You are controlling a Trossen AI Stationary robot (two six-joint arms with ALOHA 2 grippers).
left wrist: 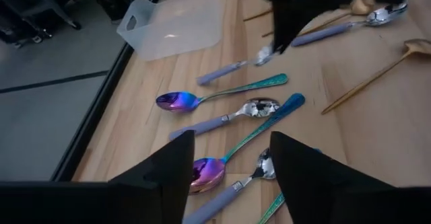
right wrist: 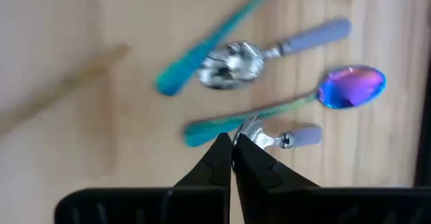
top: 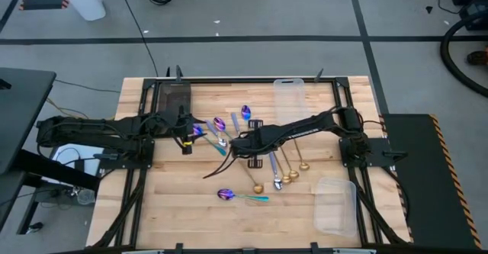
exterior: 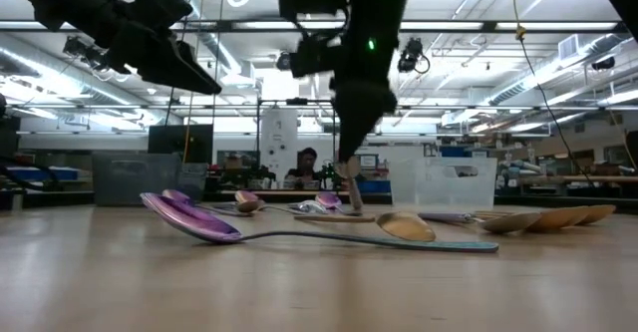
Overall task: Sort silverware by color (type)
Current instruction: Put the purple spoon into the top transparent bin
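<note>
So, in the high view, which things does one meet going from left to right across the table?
Dark tray → left gripper → right gripper → gold spoons → clear bin.

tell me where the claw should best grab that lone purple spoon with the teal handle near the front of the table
Grip the iridescent purple-bowled spoon with the slim teal handle at mid-handle, probably coming straight down from above with the fingers across the handle's width. It lies flat on the wooden table, apart from the other spoons, so both sides of the handle are free; the bowl is wider and curved, a poorer hold.
</note>
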